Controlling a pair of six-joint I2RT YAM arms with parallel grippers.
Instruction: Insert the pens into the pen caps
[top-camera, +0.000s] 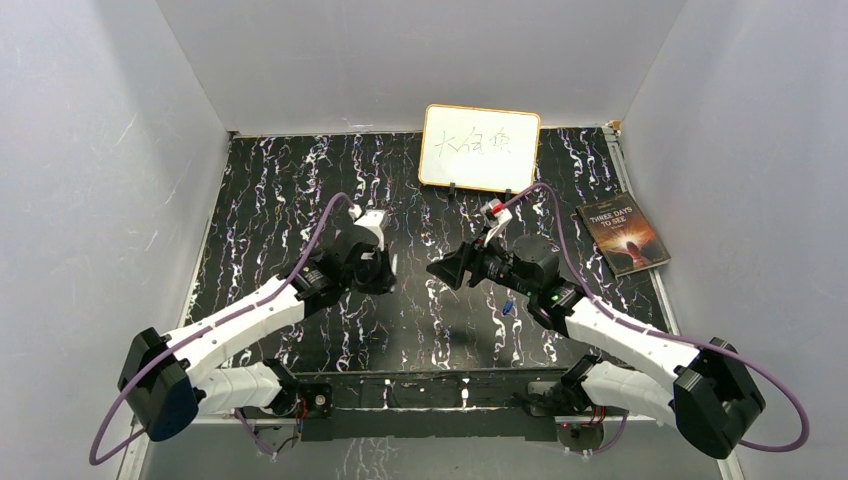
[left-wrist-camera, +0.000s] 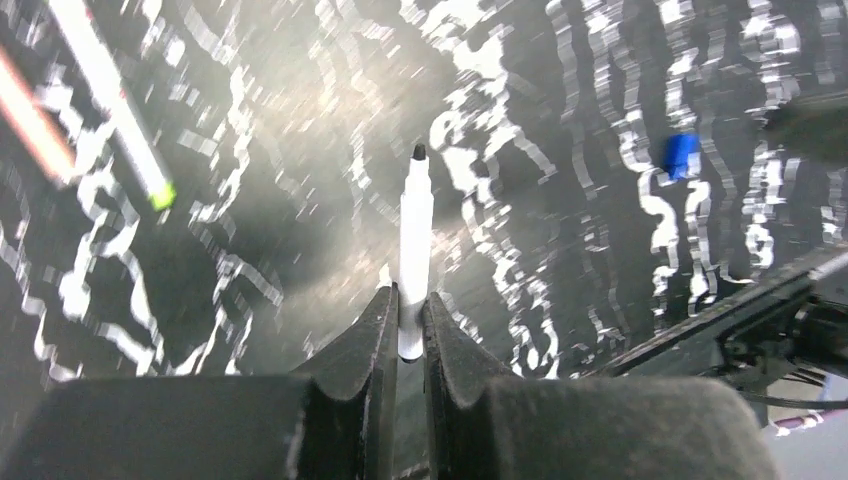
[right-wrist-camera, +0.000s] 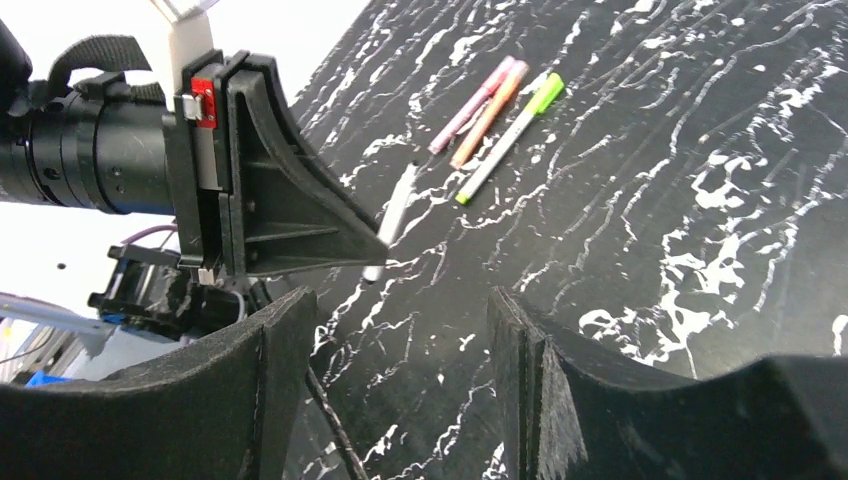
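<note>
My left gripper (left-wrist-camera: 408, 298) is shut on the rear end of a white pen (left-wrist-camera: 415, 230) with a black tip, which points away from the wrist above the table. A blue pen cap (left-wrist-camera: 682, 155) lies further off to the right, also visible near my right arm (top-camera: 508, 307). My right gripper (right-wrist-camera: 400, 300) stands open and empty, facing the left gripper (right-wrist-camera: 290, 205) and its white pen (right-wrist-camera: 397, 210). Behind them lie a pink pen (right-wrist-camera: 472, 103), an orange pen (right-wrist-camera: 490, 115) and a white pen with green ends (right-wrist-camera: 508, 140), side by side on the table.
A small whiteboard (top-camera: 480, 147) stands at the back of the black marbled table (top-camera: 280, 190). A book (top-camera: 622, 235) lies at the right edge. Grey walls close in the left, right and back sides.
</note>
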